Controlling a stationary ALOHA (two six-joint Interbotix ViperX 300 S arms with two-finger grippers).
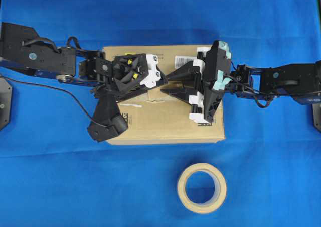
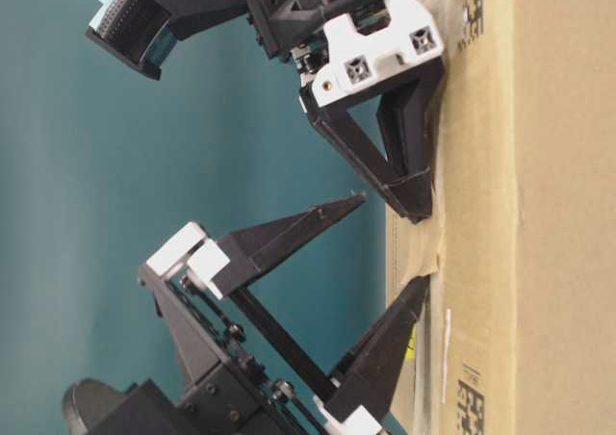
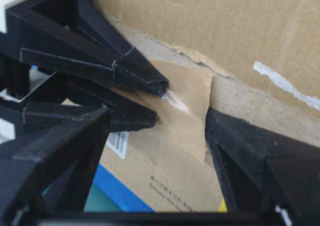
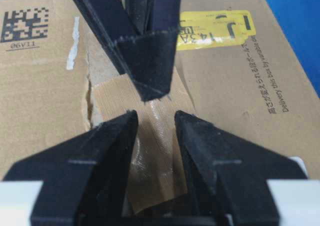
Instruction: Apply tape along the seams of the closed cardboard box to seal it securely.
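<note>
Bright, even light from above leaves only faint shadows on the saturated blue cloth-covered worktop (image 1: 160,16). The overhead view is soft and slightly grainy. In both wrist views the nearest black jaws blur at the lower edge, while a glossy sheen streaks the small tan-brown paper tape strip (image 3: 186,111).

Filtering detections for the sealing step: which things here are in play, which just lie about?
In play: tape strip; seams; cardboard box; left gripper; right gripper.
Lying about: tape roll on the blue cloth, apart from the box.
</note>
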